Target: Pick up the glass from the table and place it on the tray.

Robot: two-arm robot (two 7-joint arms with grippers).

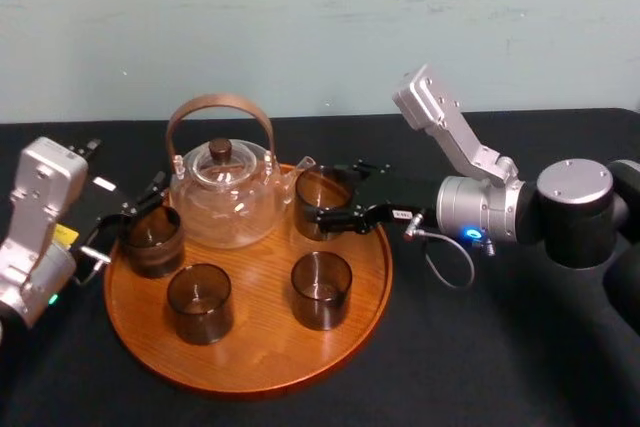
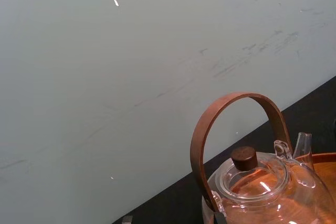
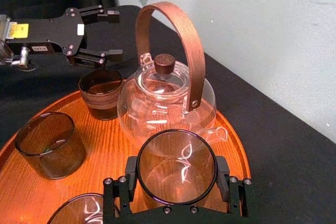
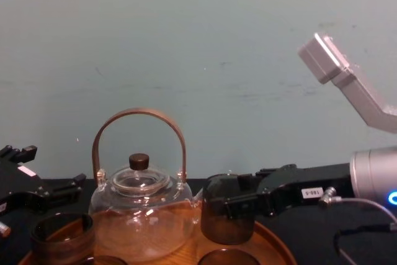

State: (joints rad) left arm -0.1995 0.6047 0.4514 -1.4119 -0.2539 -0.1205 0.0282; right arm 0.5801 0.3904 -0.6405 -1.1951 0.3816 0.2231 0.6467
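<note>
Right wrist view has the right gripper (image 3: 176, 190) clamped on both sides of the glass (image 3: 176, 162), a round, smoky, thin-walled tumbler at the far right of the tray (image 3: 105, 150), just beside the teapot (image 3: 165, 103) spout; whether its base touches the wood I cannot tell. Best, I judge, to settle it flat on the smooth orange-brown wood, then spread the jaws gently so the slick glass doesn't tip. The left gripper (image 3: 111, 34) sits open by another glass (image 3: 101, 93) at the tray's left edge.

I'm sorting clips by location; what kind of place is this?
Probably a robot test bench: black-covered table against a pale wall, tea tray, right gripper gripping a glass, left gripper beside another.
</note>
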